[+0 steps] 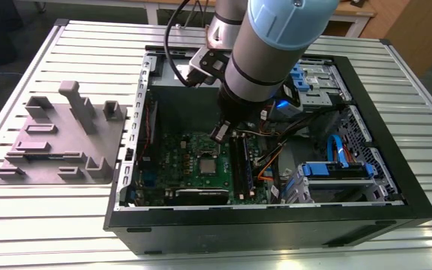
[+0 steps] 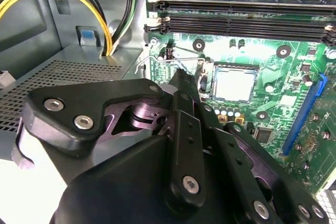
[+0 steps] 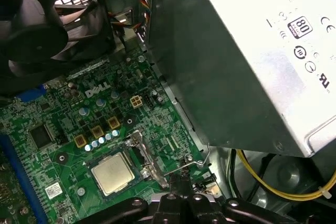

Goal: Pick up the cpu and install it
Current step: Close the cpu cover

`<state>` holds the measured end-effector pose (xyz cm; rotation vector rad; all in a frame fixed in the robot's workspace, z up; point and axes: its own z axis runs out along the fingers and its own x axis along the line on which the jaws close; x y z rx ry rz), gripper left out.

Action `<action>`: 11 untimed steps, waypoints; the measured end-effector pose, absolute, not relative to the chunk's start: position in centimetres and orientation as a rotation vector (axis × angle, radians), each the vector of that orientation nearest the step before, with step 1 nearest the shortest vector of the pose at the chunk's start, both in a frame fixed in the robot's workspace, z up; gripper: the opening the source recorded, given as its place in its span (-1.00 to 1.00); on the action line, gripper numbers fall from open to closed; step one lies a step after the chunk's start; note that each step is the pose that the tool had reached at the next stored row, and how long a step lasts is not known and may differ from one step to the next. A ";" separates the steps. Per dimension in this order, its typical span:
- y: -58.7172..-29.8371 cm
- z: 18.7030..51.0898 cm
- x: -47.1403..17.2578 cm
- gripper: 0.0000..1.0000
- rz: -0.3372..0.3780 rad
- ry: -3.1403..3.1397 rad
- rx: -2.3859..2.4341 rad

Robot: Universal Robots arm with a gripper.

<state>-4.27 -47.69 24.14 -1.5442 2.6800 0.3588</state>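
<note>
Your cpu (image 1: 207, 165) is a small flat square chip with a pale silver-grey metal top, and it sits in the socket on the green motherboard (image 1: 172, 163) inside the open computer case (image 1: 396, 169). In the first wrist view its lid looks pale and metallic, and in the second it is washed out white by glare, framed by the socket's dark border. You can see it in the first wrist view (image 3: 112, 173) beside the socket's thin metal lever (image 3: 184, 165), and in the second wrist view (image 2: 234, 84) below the long black RAM slots (image 2: 241, 23). Your pincer (image 1: 222, 134) hangs above the board, just short of the chip, apart from it. In the second wrist view its black fingers (image 2: 185, 90) come together to a narrow tip with nothing between them. The case rests on a slatted desk (image 1: 66, 219), with a grey fixture tray (image 1: 62, 138) at the exterior view's left.
</note>
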 end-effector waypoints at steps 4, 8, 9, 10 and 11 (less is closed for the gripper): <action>-47.8 24.1 -4.3 -0.80 0.359 2.680 -1.544; -47.9 24.1 -4.3 -0.80 0.359 2.680 -1.544; -48.0 24.1 -4.3 -0.80 0.359 2.680 -1.544; -48.0 24.1 -4.3 -0.80 0.359 2.680 -1.544; -48.0 24.1 -4.3 -0.80 0.359 2.680 -1.544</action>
